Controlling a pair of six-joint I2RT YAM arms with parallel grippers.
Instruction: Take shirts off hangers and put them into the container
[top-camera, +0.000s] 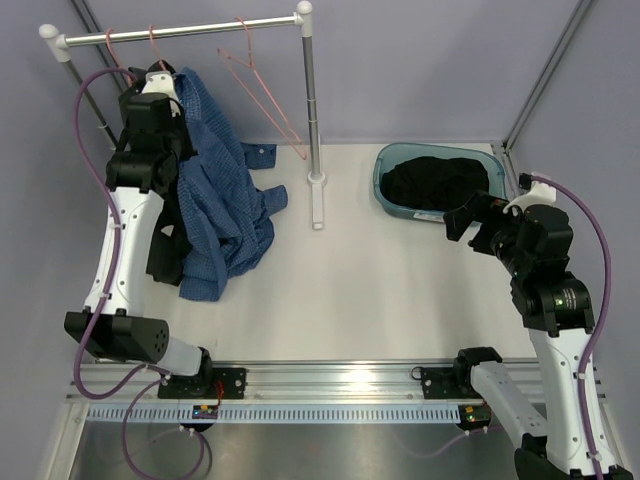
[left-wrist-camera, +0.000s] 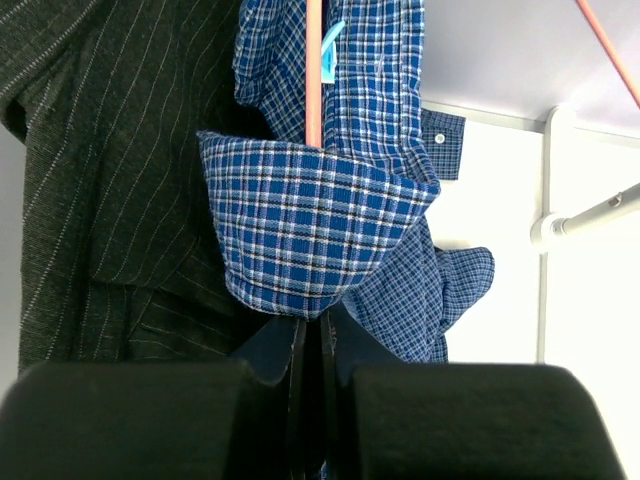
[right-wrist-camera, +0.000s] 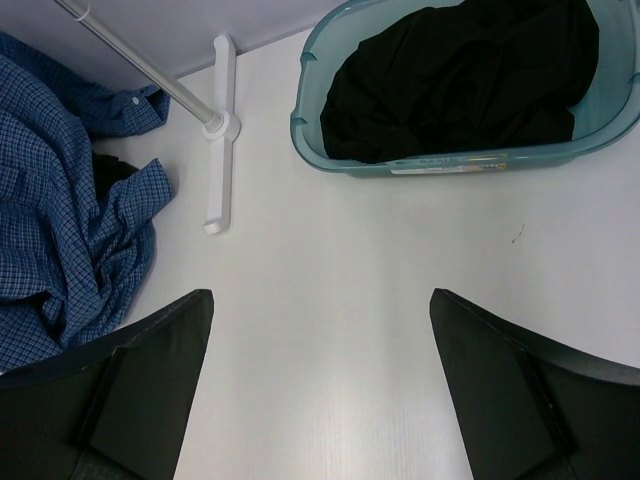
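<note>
While left tool (left-wrist-camera: 312, 350) clamps blue shirt (left-wrist-camera: 300, 230) | right tool (right-wrist-camera: 320, 330) apart | container (right-wrist-camera: 560, 153) label (right-wrist-camera: 450, 166) unreadable

1. White matte table (top-camera: 400, 290), even diffuse light, soft shadows.
2. Pale lavender-grey walls (top-camera: 420, 70) on three sides, thin metal struts (top-camera: 545, 72) in the corners.
3. Silver garment rail (top-camera: 200, 27) back left, white post foot (top-camera: 318, 205) on the table.
4. Aluminium mounting track (top-camera: 330, 378) along the near edge.

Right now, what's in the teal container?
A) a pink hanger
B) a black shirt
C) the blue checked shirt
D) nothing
B: the container holds a bunched black shirt and nothing else shows in it, while the blue checked shirt is over by the rail.
</note>
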